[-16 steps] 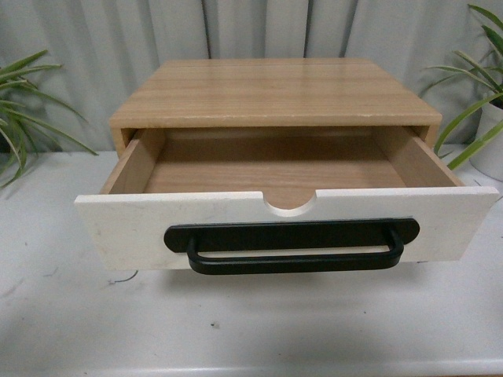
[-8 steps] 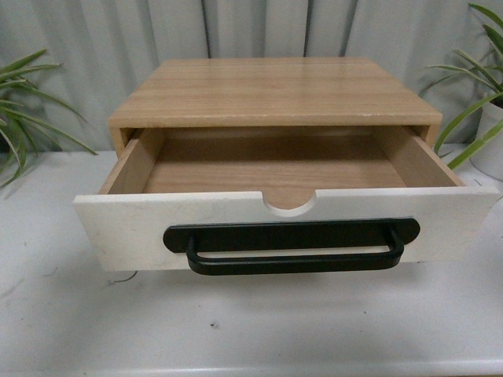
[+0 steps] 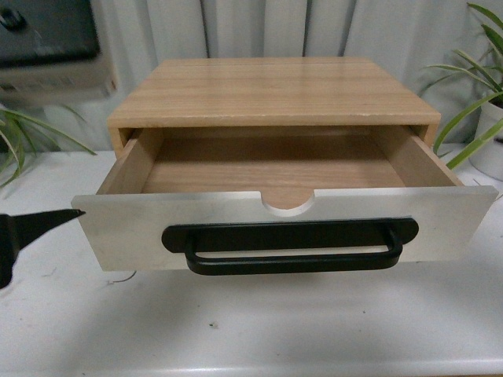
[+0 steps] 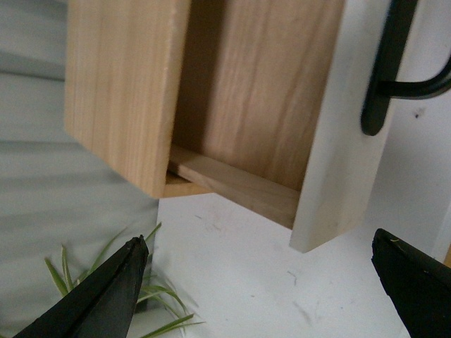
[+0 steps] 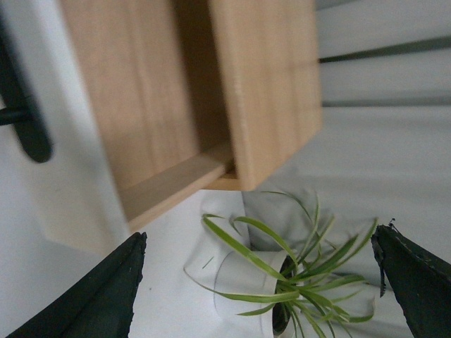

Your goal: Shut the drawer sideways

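Observation:
The drawer (image 3: 134, 236) is pulled well out of the wooden cabinet (image 3: 275, 86). It has a white front, a black bar handle (image 3: 291, 255) and an empty light wood inside. My left gripper (image 3: 31, 236) is open at the left edge of the front view, one black finger pointing at the drawer front's left end, just apart from it. In the left wrist view the open gripper (image 4: 257, 243) faces the drawer front's end (image 4: 345, 141). My right gripper (image 5: 257, 239) is open and empty beside the drawer's right side (image 5: 77, 176); it is out of the front view.
The cabinet stands on a white table (image 3: 259, 330). A leafy plant (image 3: 23, 133) is at the back left, a potted plant (image 3: 479, 102) at the back right, its white pot (image 5: 246, 296) between my right fingers. A dark blurred object (image 3: 47, 35) is at the top left.
My left gripper's finger has come into view at the left, by the drawer front's end. A dark object has appeared at the top left. The drawer has not visibly moved.

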`<state>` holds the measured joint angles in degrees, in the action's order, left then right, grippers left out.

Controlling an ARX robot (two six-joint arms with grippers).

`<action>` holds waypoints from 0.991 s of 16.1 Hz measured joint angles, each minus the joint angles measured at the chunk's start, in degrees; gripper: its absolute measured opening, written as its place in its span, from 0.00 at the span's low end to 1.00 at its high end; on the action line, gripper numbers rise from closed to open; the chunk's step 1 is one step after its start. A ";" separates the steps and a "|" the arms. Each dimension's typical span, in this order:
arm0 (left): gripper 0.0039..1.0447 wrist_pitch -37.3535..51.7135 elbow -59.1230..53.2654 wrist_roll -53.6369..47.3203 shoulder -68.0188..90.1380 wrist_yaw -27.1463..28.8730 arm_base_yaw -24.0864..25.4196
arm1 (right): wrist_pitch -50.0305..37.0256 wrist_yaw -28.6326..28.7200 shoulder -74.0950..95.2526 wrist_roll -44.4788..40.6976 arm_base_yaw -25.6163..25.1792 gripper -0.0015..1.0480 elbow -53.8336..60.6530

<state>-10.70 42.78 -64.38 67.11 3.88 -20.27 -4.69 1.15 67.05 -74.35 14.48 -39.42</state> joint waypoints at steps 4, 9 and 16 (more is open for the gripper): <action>0.94 1.79 -0.02 -5.03 3.96 1.99 -2.10 | 0.94 -1.07 4.55 -10.03 2.34 0.94 0.22; 0.94 7.15 -0.02 -6.64 7.76 4.13 -2.62 | -0.59 -2.40 9.40 -11.08 3.15 0.94 -0.24; 0.94 14.80 0.24 -6.40 13.27 5.95 -3.61 | -2.78 -2.69 13.81 -10.14 3.08 0.94 -2.78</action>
<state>4.10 43.03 -70.78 80.38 9.82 -23.88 -7.46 -1.54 80.86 -84.49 17.56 -42.19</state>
